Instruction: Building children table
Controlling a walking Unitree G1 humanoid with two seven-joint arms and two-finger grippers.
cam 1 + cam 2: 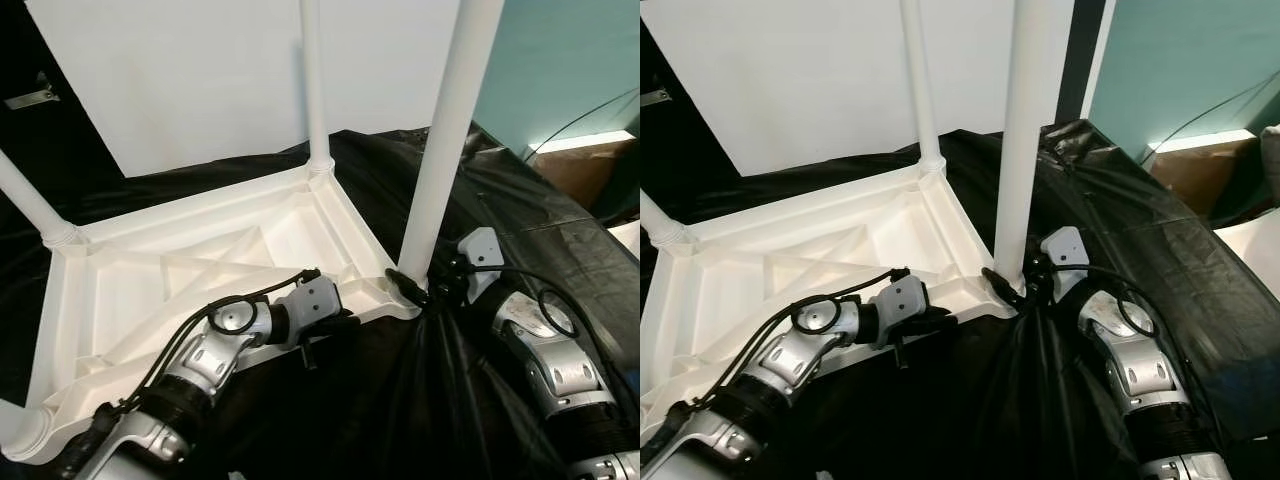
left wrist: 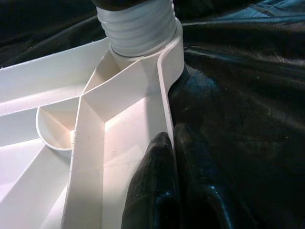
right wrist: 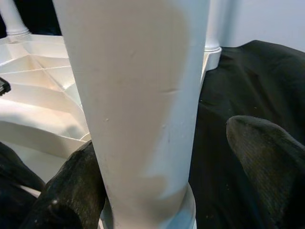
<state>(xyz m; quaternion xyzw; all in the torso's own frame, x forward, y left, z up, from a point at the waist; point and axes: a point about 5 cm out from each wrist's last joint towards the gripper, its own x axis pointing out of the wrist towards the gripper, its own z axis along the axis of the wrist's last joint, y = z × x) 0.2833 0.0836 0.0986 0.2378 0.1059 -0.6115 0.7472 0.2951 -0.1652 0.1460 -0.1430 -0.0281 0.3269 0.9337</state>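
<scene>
In the left eye view the white table top (image 1: 200, 290) lies upside down on a black sheet (image 1: 520, 230), its ribbed underside facing up, with legs standing in its corners; the near right leg (image 1: 445, 150) rises from the corner socket closest to the robot. The left gripper (image 1: 335, 325) sits at the near rim of the table top, and the right gripper (image 1: 420, 285) reaches to the foot of that leg. The right eye view gives the same layout, with the far leg (image 1: 920, 80) upright behind and a white wall panel (image 1: 820, 70) beyond it. In the left wrist view the left gripper's fingers (image 2: 152, 191) are pressed together over the thin rim wall, apparently pinching it, just short of the ribbed socket collar (image 2: 138, 26). In the right wrist view the right gripper's fingers (image 3: 71, 191) are spread, one on each side of the leg's base; one touches the leg and the other stands off from it. The risk, as a judgement, is that the leg is not fully seated: a sideways push from the spread fingers could tilt it in the socket or pop it out. The pinch on the narrow rim also looks slight, so the top could slide on the slick sheet if the right arm presses hard, and loose sheet bunched near the corner might snag the fingers.
</scene>
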